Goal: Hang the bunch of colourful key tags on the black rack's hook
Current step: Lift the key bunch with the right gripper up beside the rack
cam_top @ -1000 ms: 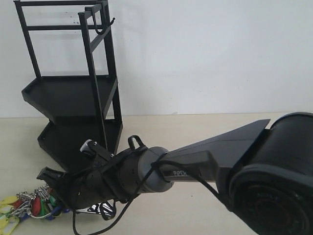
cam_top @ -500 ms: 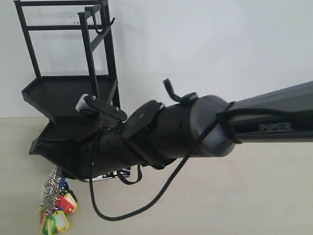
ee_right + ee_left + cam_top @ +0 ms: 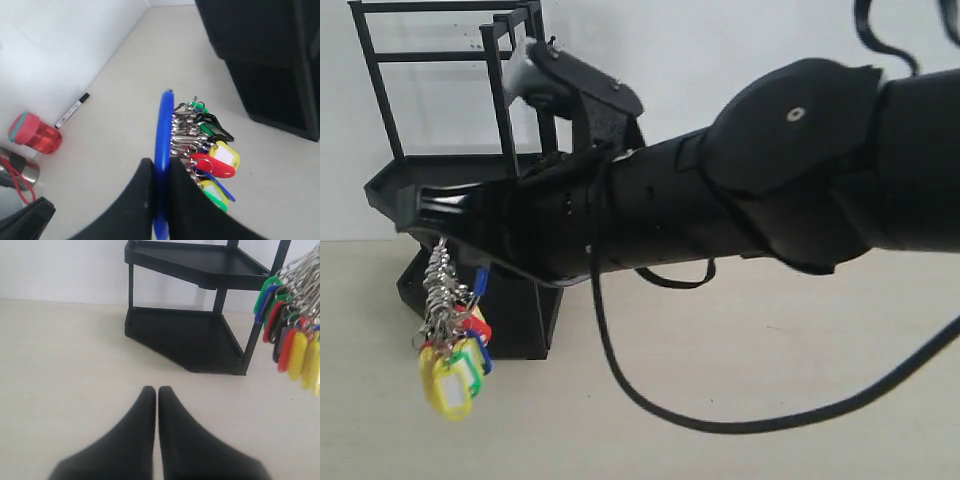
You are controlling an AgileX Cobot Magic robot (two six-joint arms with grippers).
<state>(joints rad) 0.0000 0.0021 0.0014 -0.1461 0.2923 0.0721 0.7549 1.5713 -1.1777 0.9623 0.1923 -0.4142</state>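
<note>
The colourful key tag bunch (image 3: 452, 352) hangs in the air from its blue ring (image 3: 163, 135). My right gripper (image 3: 161, 163) is shut on that ring, and the tags (image 3: 216, 156) dangle to one side. In the exterior view the right gripper (image 3: 428, 214) reaches across to the left, in front of the black rack (image 3: 390, 190) at upper-shelf height. My right arm's wrist covers the top corner where the hook sits, so the hook is hidden. My left gripper (image 3: 153, 390) is shut and empty, low over the table, facing the rack (image 3: 200, 340), with the bunch (image 3: 295, 342) to one side.
In the right wrist view a red bottle (image 3: 34, 133), a marker pen (image 3: 73, 110) and a silver cylinder with a red cable (image 3: 20, 171) lie by the white wall. The right arm (image 3: 760, 170) and its loose cable (image 3: 650, 400) fill much of the exterior view.
My right gripper has lifted the key tag bunch off the table; it now hangs beside the rack's lower shelf. The arm has swung upward across the view.
</note>
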